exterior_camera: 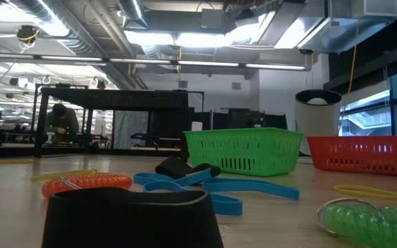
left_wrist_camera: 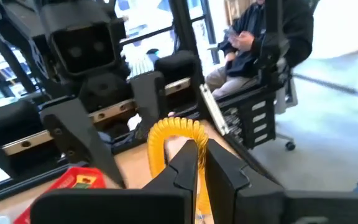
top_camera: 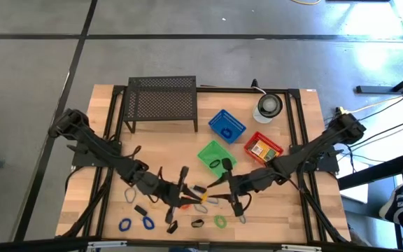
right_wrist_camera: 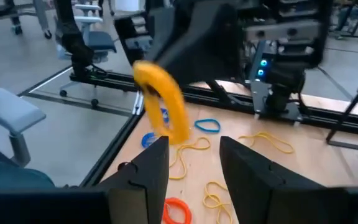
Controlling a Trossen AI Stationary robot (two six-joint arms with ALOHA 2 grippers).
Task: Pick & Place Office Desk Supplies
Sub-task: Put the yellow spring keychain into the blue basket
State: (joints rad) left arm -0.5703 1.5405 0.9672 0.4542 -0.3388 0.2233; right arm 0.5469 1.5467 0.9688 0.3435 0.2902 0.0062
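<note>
Since the yellow spiral loop [left_wrist_camera: 178, 134] is pinched between the closed fingers of the left gripper [left_wrist_camera: 199, 163] and raised off the table [top_camera: 285, 210], a transfer to one of the baskets seems intended, perhaps by hand-over. It is held up right in front of the right gripper [right_wrist_camera: 194, 155], whose fingers are parted and grip nothing. Other supplies lie scattered along the front edge, near the green basket [top_camera: 215, 155].

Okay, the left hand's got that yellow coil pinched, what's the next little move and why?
Probably bring it between the right gripper's open fingers for a hand-over. The left hand is shut on the yellow coil, lifted clear of the table, and the open right hand sits right in front of it, so that hand can close on it and take it.
</note>
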